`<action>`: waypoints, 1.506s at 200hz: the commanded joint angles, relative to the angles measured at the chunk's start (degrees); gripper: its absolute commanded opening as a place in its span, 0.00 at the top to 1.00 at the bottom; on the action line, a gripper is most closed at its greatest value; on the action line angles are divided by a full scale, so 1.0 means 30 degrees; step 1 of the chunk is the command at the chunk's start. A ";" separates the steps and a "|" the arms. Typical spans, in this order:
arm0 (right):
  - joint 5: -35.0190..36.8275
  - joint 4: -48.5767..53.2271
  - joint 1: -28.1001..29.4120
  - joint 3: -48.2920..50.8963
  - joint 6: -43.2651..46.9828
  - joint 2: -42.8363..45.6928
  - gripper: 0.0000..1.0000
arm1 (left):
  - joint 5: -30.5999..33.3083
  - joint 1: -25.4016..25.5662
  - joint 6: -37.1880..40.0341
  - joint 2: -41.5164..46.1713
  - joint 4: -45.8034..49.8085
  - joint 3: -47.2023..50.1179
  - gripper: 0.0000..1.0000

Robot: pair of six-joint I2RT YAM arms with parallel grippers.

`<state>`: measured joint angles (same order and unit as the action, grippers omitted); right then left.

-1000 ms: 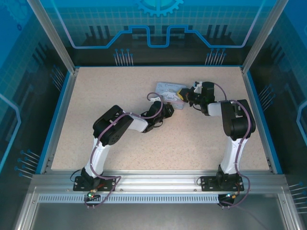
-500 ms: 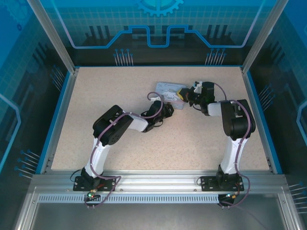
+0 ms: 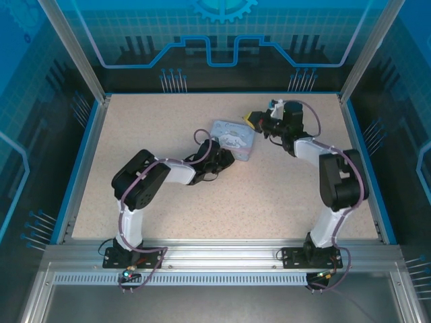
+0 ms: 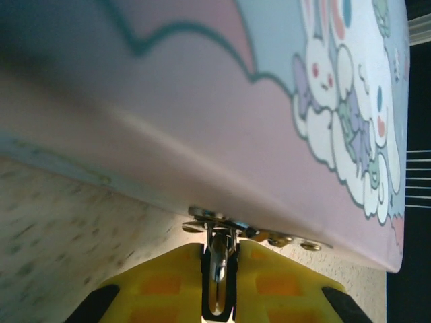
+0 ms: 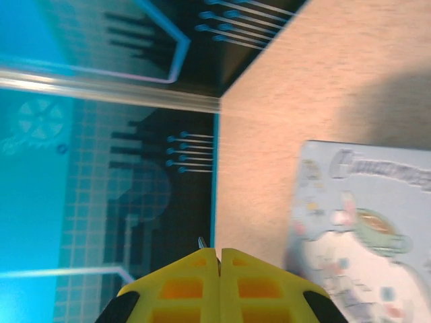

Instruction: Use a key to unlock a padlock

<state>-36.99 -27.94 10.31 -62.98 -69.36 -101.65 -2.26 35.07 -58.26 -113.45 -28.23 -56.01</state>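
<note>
Left pincer clamping padlock, right pincer pinching key

I work over a speckled beige counter edged by a blue rim. At twelve o'clock stands a translucent blue wall printed with circuit lines and a gear. Matching side panels close nine and three o'clock. Aluminium posts rise at the far corners, and a slotted rail runs along six. The light is even.
</note>
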 commanded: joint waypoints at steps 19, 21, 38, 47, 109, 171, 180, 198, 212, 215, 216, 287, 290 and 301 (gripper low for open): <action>0.0442 0.0996 0.0953 0.2607 0.0241 0.3189 1.00 | -0.0404 -0.0412 -0.0707 0.2431 0.0986 0.1918 1.00; 0.0460 0.1009 0.1009 0.2803 0.0255 0.3313 1.00 | -0.0392 -0.0411 -0.0751 0.2486 0.0997 0.2001 1.00; 0.0779 0.0989 0.1551 0.4081 0.0335 0.4396 1.00 | -0.0351 -0.0582 -0.0922 0.3080 0.0925 0.2857 1.00; 0.1006 0.0991 0.1877 0.5265 0.0381 0.4948 1.00 | -0.0258 -0.0662 -0.1052 0.3375 0.0946 0.3265 1.00; 0.2743 0.1791 0.3758 0.9601 0.0417 0.9090 1.00 | -0.1976 -0.0707 -0.3320 0.4316 -0.0980 0.4548 1.00; 0.4167 0.2519 0.4028 1.2781 -0.0276 1.2087 1.00 | -0.5010 -0.0714 -0.6206 0.2689 -0.5836 0.3818 1.00; 0.4352 0.2540 0.4026 1.3067 -0.0285 1.2278 1.00 | -0.5216 -0.0706 -0.6615 0.2400 -0.6576 0.3886 1.00; 0.4661 0.2433 0.4006 1.3481 -0.0407 1.2303 1.00 | -0.5295 -0.0734 -0.6941 0.2122 -0.7949 0.4125 1.00; 0.4768 0.1681 0.3963 1.3874 -0.0834 1.2043 1.00 | -0.5177 -0.0716 -0.7134 0.2017 -0.8410 0.4238 1.00; 0.4797 0.1490 0.3950 1.3966 -0.0960 1.1974 1.00 | -0.5111 -0.0723 -0.7176 0.1994 -0.8536 0.4261 1.00; 0.4829 0.1418 0.3949 1.3993 -0.1019 1.1941 1.00 | -0.5108 -0.0728 -0.7193 0.1990 -0.8587 0.4287 1.00; 0.4567 -0.3222 0.3801 1.3979 -0.3374 0.8317 1.00 | -0.2937 -0.0661 -0.8383 0.2043 -1.2182 0.5918 1.00; 0.4589 -0.3261 0.3794 1.3966 -0.3417 0.8243 1.00 | -0.2937 -0.0661 -0.8368 0.2044 -1.2182 0.5924 1.00; 0.4599 -0.3468 0.3801 1.3821 -0.3578 0.7899 1.00 | -0.2850 -0.0628 -0.8383 0.2048 -1.2346 0.6005 1.00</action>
<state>-23.79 -32.75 21.71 -20.86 -77.56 -76.14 -12.69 33.15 -82.28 -107.33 -57.54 -38.57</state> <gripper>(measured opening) 0.043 0.125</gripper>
